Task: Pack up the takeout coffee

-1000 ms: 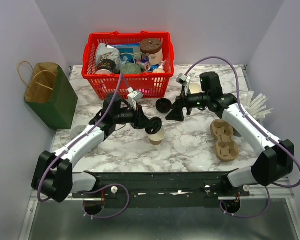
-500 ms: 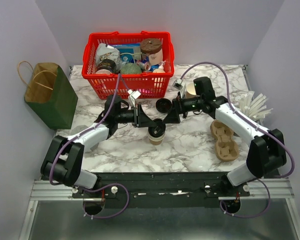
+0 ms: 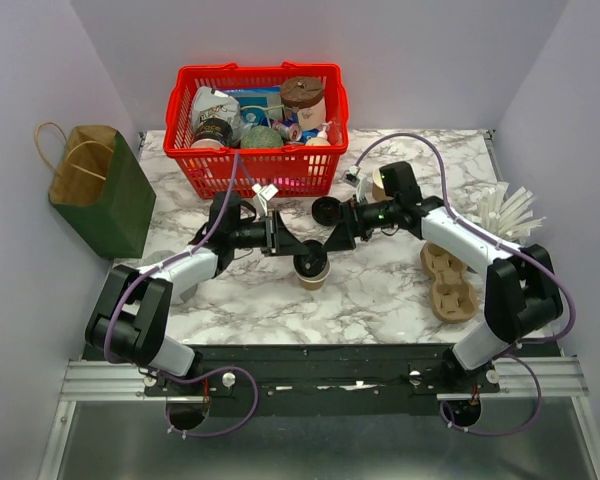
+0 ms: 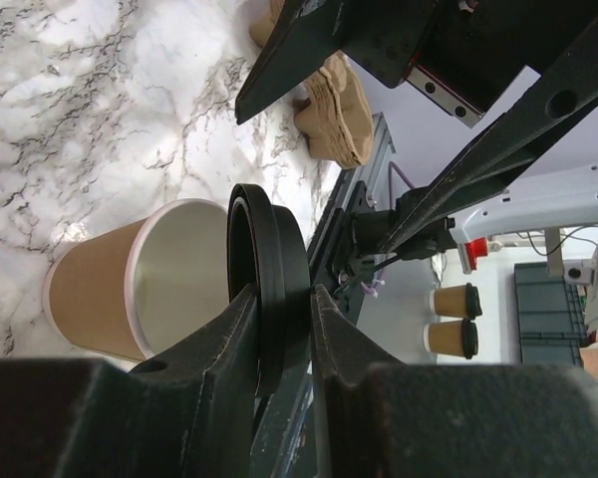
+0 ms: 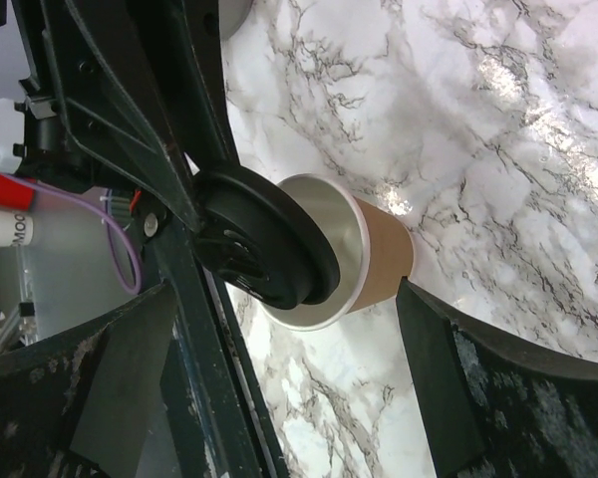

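Observation:
The tan kraft coffee cup (image 3: 313,275) stands open on the marble table; it also shows in the left wrist view (image 4: 95,299) and the right wrist view (image 5: 381,261). My left gripper (image 3: 298,249) is shut on a black lid (image 3: 311,261) and holds it on edge just above the cup's white rim. The left wrist view shows the lid (image 4: 269,289) pinched between the fingers (image 4: 329,344). My right gripper (image 3: 337,238) is open just right of the cup. In the right wrist view (image 5: 289,388) its fingers straddle the cup and lid (image 5: 264,239) without touching.
A red basket (image 3: 320,170) full of groceries stands at the back. A green paper bag (image 3: 100,195) stands at the left. A brown pulp carrier (image 3: 448,280) lies at the right, white cutlery (image 3: 510,210) behind it. A second black lid (image 3: 327,209) and another cup (image 3: 380,182) sit behind my right arm.
My right gripper has moved left and down towards the cup. My left gripper has brought the lid over the cup's mouth.

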Available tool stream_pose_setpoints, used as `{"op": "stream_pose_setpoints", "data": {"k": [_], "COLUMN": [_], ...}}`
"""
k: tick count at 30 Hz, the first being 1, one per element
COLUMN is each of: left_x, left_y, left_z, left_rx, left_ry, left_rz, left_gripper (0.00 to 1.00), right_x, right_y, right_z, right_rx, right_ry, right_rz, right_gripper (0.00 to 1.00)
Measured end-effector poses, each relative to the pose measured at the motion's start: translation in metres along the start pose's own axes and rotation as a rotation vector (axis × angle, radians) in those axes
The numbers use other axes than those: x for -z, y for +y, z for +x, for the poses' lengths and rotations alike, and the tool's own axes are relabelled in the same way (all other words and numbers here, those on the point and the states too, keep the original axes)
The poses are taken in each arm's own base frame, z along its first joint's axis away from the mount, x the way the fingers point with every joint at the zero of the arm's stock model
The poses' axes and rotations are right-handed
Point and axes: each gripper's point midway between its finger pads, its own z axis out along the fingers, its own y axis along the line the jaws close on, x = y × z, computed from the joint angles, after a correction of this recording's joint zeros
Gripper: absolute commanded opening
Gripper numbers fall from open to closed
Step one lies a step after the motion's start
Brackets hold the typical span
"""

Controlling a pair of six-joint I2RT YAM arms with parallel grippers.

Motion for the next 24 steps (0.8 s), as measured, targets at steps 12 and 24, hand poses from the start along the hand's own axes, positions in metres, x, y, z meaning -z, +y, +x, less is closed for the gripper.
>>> {"op": "stream_pose_setpoints", "data": {"k": [12, 24], "left_x": [0.003, 0.006], "left_y": [0.021, 0.037], "left_z": [0.007, 0.002], "left_rx": [-0.009, -0.067], "left_ry": [0.014, 0.013], "left_rz": [-0.08, -0.183], "left_gripper": [0.51, 0.53], "right_x": [-0.008, -0.012], "right_y": [-0.005, -0.01], "right_z": [0.005, 0.01], "right_rx": [-0.032, -0.035], "right_ry": [0.005, 0.014], "right_rz": [0.002, 0.028], "right_gripper": [1.0, 1.0]}}
